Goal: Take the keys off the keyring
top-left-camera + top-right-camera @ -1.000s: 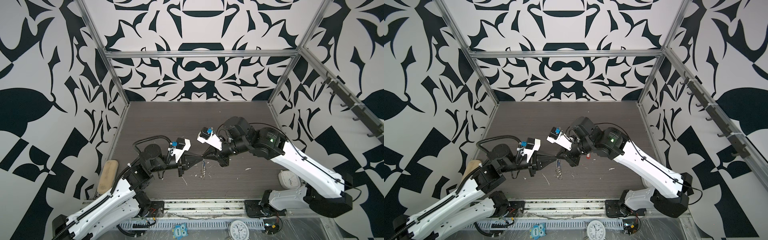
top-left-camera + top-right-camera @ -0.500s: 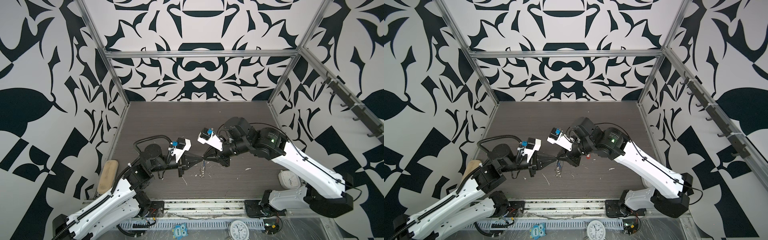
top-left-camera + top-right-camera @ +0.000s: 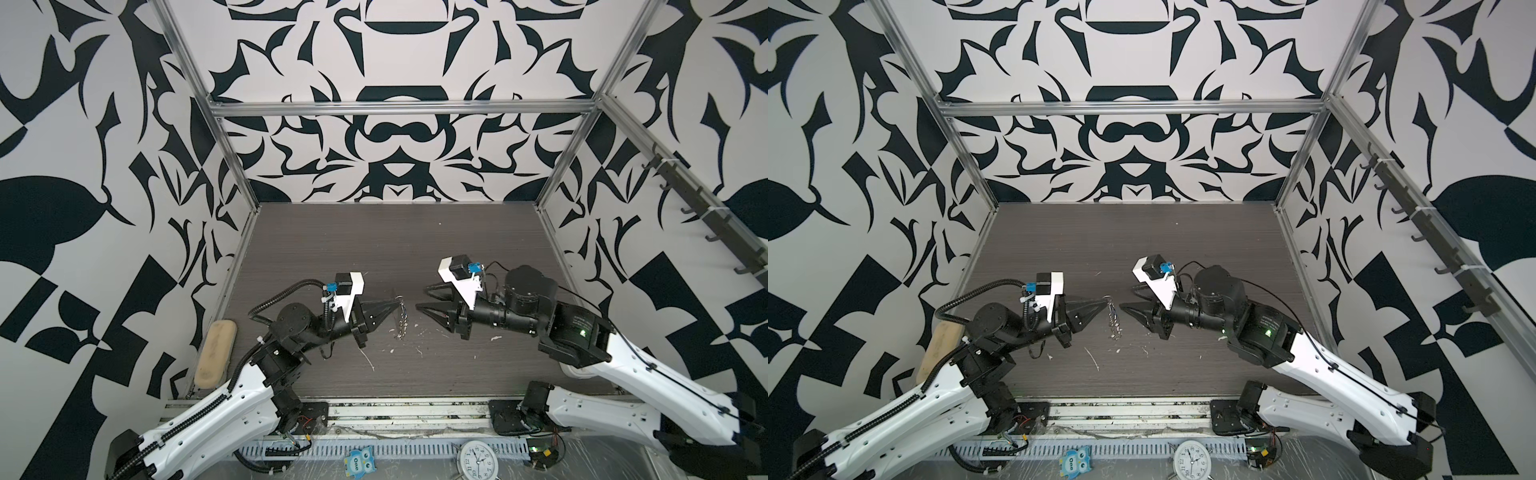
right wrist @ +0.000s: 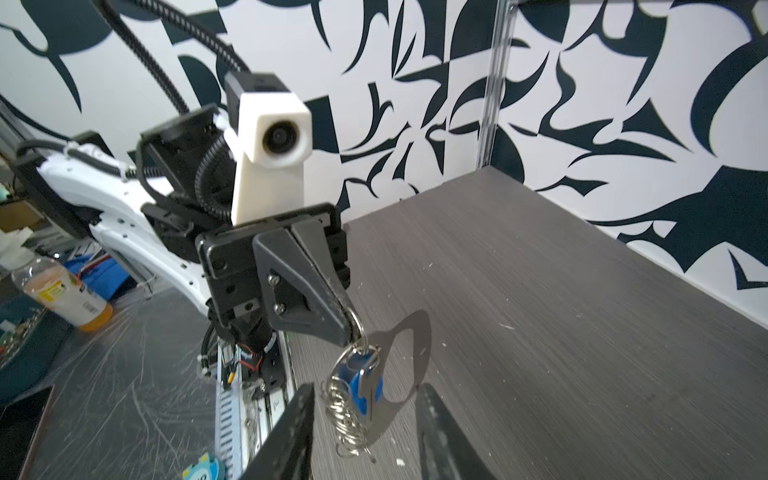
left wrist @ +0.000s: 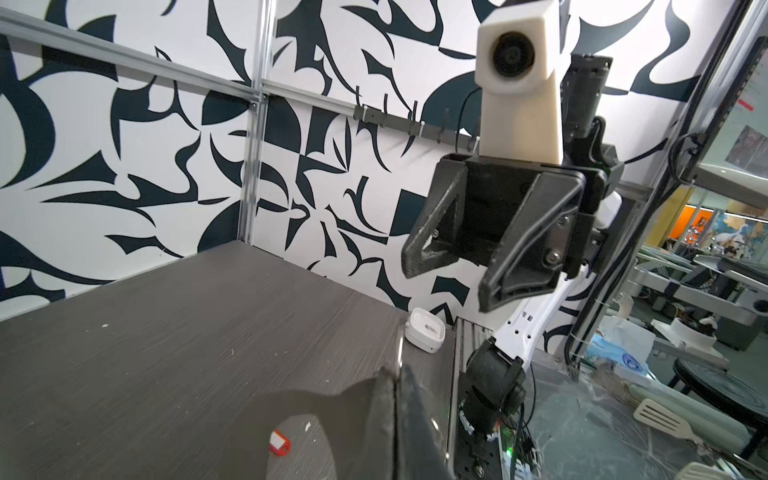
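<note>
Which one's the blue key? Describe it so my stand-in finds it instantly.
Over the dark tabletop, the left pincer is shut on a hanging keyring. Amid its dangling silver rings sits the blue key tag, the only coloured piece there.

The left arm (image 3: 241,411) and the right arm (image 3: 648,382) have white shells, black round joints and black pointed fingers (image 3: 380,309) with silver screws (image 4: 273,277). Each wrist carries a white boxy camera (image 3: 351,286), and a black ribbed cable (image 3: 274,296) loops over the left arm.
</note>
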Action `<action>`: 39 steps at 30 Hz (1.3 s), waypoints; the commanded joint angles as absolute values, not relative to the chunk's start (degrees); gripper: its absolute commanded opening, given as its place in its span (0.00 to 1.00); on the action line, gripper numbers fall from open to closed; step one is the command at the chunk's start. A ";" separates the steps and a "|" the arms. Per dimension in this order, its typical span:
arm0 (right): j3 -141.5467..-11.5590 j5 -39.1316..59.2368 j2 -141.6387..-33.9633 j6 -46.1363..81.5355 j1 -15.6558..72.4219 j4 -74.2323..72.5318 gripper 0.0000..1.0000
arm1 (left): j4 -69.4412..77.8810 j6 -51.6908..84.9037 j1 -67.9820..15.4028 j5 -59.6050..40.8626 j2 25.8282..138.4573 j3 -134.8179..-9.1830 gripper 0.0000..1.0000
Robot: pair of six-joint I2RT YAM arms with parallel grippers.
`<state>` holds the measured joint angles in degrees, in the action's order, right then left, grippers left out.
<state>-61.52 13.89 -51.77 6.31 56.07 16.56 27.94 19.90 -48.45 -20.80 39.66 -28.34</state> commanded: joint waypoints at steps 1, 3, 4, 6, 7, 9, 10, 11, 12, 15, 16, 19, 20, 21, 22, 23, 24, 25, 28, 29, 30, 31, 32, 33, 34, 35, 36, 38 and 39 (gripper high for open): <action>-60.26 11.75 -52.51 9.49 56.25 7.69 0.42 | 33.84 21.45 -48.86 -18.07 40.02 -27.88 0.00; -59.60 10.70 -52.91 10.09 56.20 7.23 0.42 | 33.84 21.45 -49.12 -17.15 40.27 -27.95 0.00; -59.42 10.09 -53.04 10.27 56.30 7.09 0.42 | 33.84 21.45 -49.22 -16.60 40.31 -27.91 0.00; -58.71 9.04 -53.09 10.43 56.25 6.53 0.42 | 33.76 21.44 -49.44 -15.70 40.45 -27.86 0.00; -58.46 8.84 -53.09 10.39 56.32 6.35 0.42 | 33.53 21.31 -49.44 -15.59 40.49 -27.89 0.00; -57.85 8.80 -53.07 10.68 56.27 5.93 0.40 | 33.20 21.18 -49.48 -15.58 40.43 -27.95 0.00; -57.75 9.20 -53.15 10.72 56.27 5.82 0.39 | 33.13 21.10 -49.48 -15.72 40.35 -27.87 0.00; -57.62 9.97 -53.32 10.72 56.25 5.67 0.37 | 33.09 21.09 -49.48 -15.86 40.30 -27.86 0.00; -57.74 11.18 -53.58 10.65 56.23 5.55 0.36 | 33.05 21.01 -49.48 -15.88 40.21 -27.78 0.00; -58.25 15.20 -54.57 10.21 56.25 5.04 0.37 | 33.05 20.83 -49.48 -16.47 40.22 -27.78 0.00; -58.50 16.10 -54.90 10.05 56.25 4.90 0.39 | 33.11 20.83 -49.48 -16.93 40.29 -27.87 0.00; -58.68 17.87 -55.37 9.67 56.19 3.96 0.41 | 33.06 20.83 -49.46 -17.56 40.59 -27.95 0.00; -58.88 18.09 -55.60 9.67 56.17 3.79 0.42 | 33.13 20.81 -49.48 -17.77 40.56 -27.95 0.00; -59.28 18.27 -55.95 9.62 56.08 4.10 0.43 | 33.12 20.74 -49.48 -17.84 40.56 -27.95 0.00; -59.60 18.30 -56.38 9.52 55.99 4.52 0.42 | 33.09 20.74 -49.48 -17.93 40.44 -27.91 0.00; -59.76 18.59 -56.65 9.49 55.86 4.67 0.42 | 33.09 20.79 -49.48 -18.02 40.28 -27.89 0.00; -59.77 19.07 -56.90 9.55 55.78 4.61 0.42 | 33.13 20.74 -49.48 -18.11 40.19 -27.87 0.00; -59.68 19.83 -57.08 9.71 55.57 4.33 0.41 | 33.09 20.68 -49.48 -18.17 40.16 -27.84 0.00; -59.83 21.43 -57.39 9.93 55.50 4.11 0.38 | 33.05 20.65 -49.48 -18.11 39.98 -27.74 0.00; -59.81 21.43 -57.32 9.93 55.46 4.11 0.37 | 32.98 20.57 -49.48 -18.11 39.94 -27.73 0.00; -59.77 21.36 -57.18 9.93 55.44 3.96 0.36 | 32.99 20.57 -49.48 -18.10 39.98 -27.70 0.00; -59.77 21.36 -57.02 9.93 55.38 3.96 0.35 | 32.95 20.52 -49.48 -18.02 39.93 -27.69 0.00; -59.77 21.27 -56.83 9.93 55.44 4.02 0.35 | 32.83 20.48 -49.46 -18.00 39.91 -27.72 0.00; -59.69 20.95 -56.55 9.93 55.40 4.05 0.35 | 32.76 20.48 -49.48 -17.93 39.91 -27.71 0.00; -59.59 20.52 -56.15 9.93 55.29 4.20 0.36 | 32.77 20.48 -49.48 -17.87 39.84 -27.69 0.00; -59.52 20.04 -55.83 9.85 55.29 4.27 0.35 | 32.64 20.48 -49.49 -17.92 39.83 -27.70 0.00; -59.33 19.42 -55.26 9.78 55.28 4.25 0.35 | 32.61 20.48 -49.48 -17.95 39.82 -27.70 0.00; -58.94 19.25 -54.61 9.84 54.94 4.14 0.34 | 32.67 20.48 -49.48 -18.10 39.75 -27.71 0.00; -58.87 19.31 -54.58 9.91 54.87 4.21 0.34 | 32.62 20.49 -49.49 -18.13 39.74 -27.69 0.00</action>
<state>-57.60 19.70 -56.18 10.20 55.22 7.38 29.82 20.78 -49.25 -17.67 40.71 -28.03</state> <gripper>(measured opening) 0.340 0.046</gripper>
